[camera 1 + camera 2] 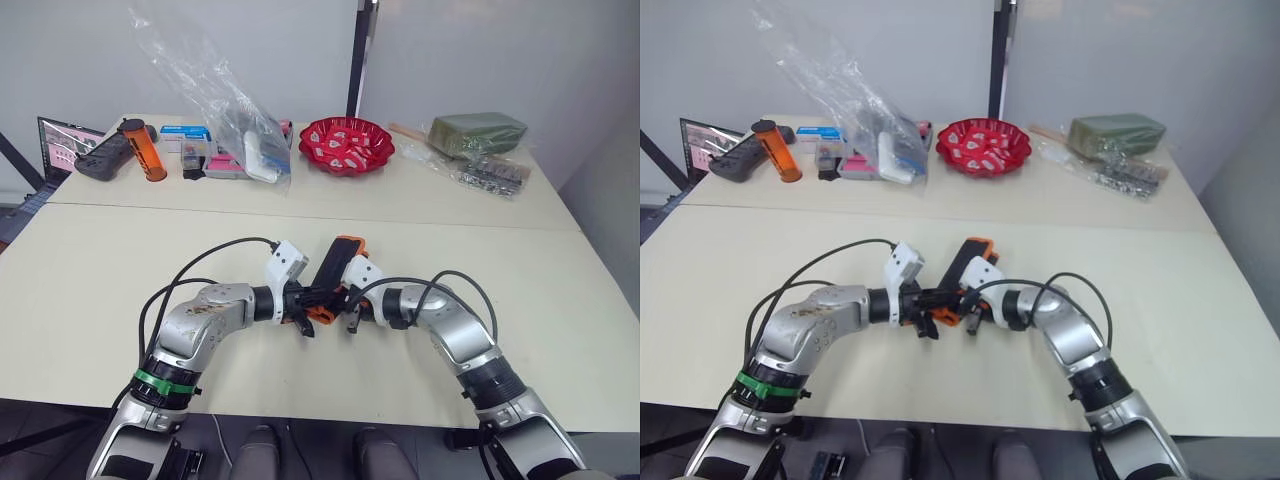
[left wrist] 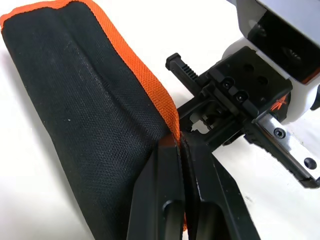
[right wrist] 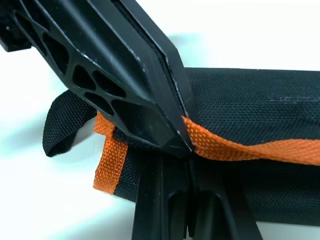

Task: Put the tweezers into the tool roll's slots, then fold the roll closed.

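The tool roll [image 1: 337, 268] lies folded on the near table [image 1: 90, 260], midway between the robot's 2 arms, its long axis angled away from the robot and its orange edging showing at both ends. Both grippers meet at its near end: the left gripper [image 2: 179, 145] has its 2 black fingers pressed together on the orange-trimmed edge, and the right gripper [image 3: 186, 156] is likewise pinched on the orange binding tape beside the small black strap [image 3: 62, 125] that loops out loose from the corner. No tweezers can be made out; whether they sit inside the slots is hidden by the fold. The roll reads as coarse woven fabric, soft and limp, so it will likely sag and unfold if held by 1 corner only, and it should weigh little even with slim metal tools inside. The weave looks grippy rather than slick, so a firm pinch ought to hold, but the thin edge tape can slip out of narrow fingertips if pulled sideways. The stitched orange border seems the best place to hold, since it is doubled and stiffer than the panel; the strap is too floppy to steer by. Far back on the table stand a red bowl [image 1: 346, 143] and a clear plastic bag [image 1: 225, 110], well apart from the work.
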Controlling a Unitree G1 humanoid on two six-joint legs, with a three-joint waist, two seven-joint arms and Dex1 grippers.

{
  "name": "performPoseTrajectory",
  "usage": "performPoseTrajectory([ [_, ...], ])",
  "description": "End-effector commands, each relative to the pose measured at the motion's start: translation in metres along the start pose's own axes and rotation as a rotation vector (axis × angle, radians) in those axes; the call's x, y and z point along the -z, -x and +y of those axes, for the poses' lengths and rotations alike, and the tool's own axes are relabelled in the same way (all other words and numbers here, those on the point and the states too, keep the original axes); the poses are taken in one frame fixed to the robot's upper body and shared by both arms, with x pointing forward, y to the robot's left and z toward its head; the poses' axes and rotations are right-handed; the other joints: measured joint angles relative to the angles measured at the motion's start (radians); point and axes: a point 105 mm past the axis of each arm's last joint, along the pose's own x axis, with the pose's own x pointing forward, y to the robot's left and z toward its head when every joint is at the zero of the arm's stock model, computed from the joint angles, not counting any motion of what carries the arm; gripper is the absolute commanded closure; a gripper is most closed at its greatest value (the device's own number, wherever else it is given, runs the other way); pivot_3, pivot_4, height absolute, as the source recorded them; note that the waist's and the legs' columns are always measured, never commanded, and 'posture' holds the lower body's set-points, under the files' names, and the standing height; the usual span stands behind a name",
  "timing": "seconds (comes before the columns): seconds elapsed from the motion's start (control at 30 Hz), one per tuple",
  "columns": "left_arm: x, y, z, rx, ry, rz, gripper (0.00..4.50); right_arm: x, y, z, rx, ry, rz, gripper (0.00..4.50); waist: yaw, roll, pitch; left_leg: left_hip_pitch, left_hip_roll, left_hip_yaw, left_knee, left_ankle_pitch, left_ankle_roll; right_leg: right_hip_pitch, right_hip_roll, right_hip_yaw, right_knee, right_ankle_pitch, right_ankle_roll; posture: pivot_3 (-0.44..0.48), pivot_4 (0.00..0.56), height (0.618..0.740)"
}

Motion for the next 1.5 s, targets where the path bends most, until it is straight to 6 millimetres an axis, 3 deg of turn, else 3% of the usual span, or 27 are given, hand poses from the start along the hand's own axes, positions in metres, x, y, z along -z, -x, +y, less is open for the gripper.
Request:
performPoseTrajectory([
  [0.03, 0.025, -0.012, 0.001, 0.003, 0.016, 0.093, 4.49, 0.023, 0.011, -0.005, 0.028, -0.049, 0.100, 4.50, 0.006, 0.001, 0.000, 0.000, -0.001, 0.000, 0.000, 0.000, 0.000, 0.000, -0.001, 0.000, -0.001, 0.000, -0.001, 0.000, 0.150, 0.740],
  [0.47, 0.041, -0.020, 0.000, 0.030, 0.024, 0.127, 4.49, -0.013, 0.060, -0.023, 0.051, -0.039, 0.027, 4.50, 0.021, 0.001, -0.001, -0.009, -0.004, -0.002, 0.006, 0.000, 0.000, -0.001, -0.003, 0.000, -0.001, 0.000, 0.003, 0.000, 0.150, 0.740],
  [0.63, 0.043, -0.025, -0.004, 0.046, 0.021, 0.134, 4.49, -0.030, 0.065, -0.031, 0.072, -0.063, -0.041, 4.50, 0.020, 0.001, -0.001, -0.009, -0.004, -0.003, 0.006, 0.000, 0.000, -0.001, -0.003, 0.000, -0.001, 0.000, 0.003, 0.000, 0.150, 0.740],
  [0.87, 0.047, -0.024, -0.005, 0.045, 0.019, 0.146, 4.49, -0.056, 0.054, -0.035, 0.077, -0.038, -0.159, 4.50, 0.020, 0.002, -0.001, -0.009, -0.004, -0.003, 0.006, 0.000, 0.000, -0.001, -0.003, -0.001, -0.001, 0.000, 0.003, 0.000, 0.150, 0.740],
  [1.0, 0.048, -0.022, -0.004, 0.042, 0.016, 0.152, 4.49, -0.048, 0.029, -0.037, 0.065, -0.050, -0.162, 4.50, 0.017, 0.002, -0.001, -0.009, -0.004, -0.003, 0.006, 0.000, 0.000, -0.001, -0.003, -0.001, -0.001, 0.000, 0.004, 0.000, 0.150, 0.740],
  [1.13, 0.049, -0.021, -0.005, 0.045, 0.006, 0.160, 4.49, -0.026, 0.011, -0.038, 0.061, -0.077, -0.123, 4.50, 0.017, 0.002, -0.001, -0.009, -0.004, -0.003, 0.006, 0.000, 0.000, -0.001, -0.003, -0.001, 0.000, 0.000, 0.004, 0.000, 0.150, 0.740],
  [1.27, 0.040, -0.018, -0.006, 0.056, 0.031, 0.122, 4.49, 0.008, 0.003, -0.042, 0.102, -0.090, -0.015, 4.50, 0.016, 0.002, -0.001, -0.009, -0.004, -0.003, 0.006, 0.000, 0.000, -0.001, -0.003, -0.001, 0.000, 0.001, 0.004, 0.000, 0.150, 0.740],
  [1.47, 0.019, -0.001, -0.007, 0.058, 0.009, 0.049, 4.49, 0.030, 0.000, -0.039, 0.120, -0.132, 0.042, 4.50, -0.004, 0.003, -0.001, -0.008, -0.003, -0.003, 0.005, 0.000, 0.000, -0.001, -0.002, -0.001, 0.002, 0.001, 0.004, 0.000, 0.150, 0.740],
  [1.5, 0.015, 0.003, -0.009, 0.070, -0.009, 0.035, 4.19, 0.033, 0.000, -0.038, 0.117, -0.129, 0.051, 4.50, -0.009, 0.003, -0.001, -0.008, -0.003, -0.003, 0.005, 0.000, 0.000, -0.001, -0.002, -0.001, 0.002, 0.001, 0.004, 0.000, 0.150, 0.740],
])
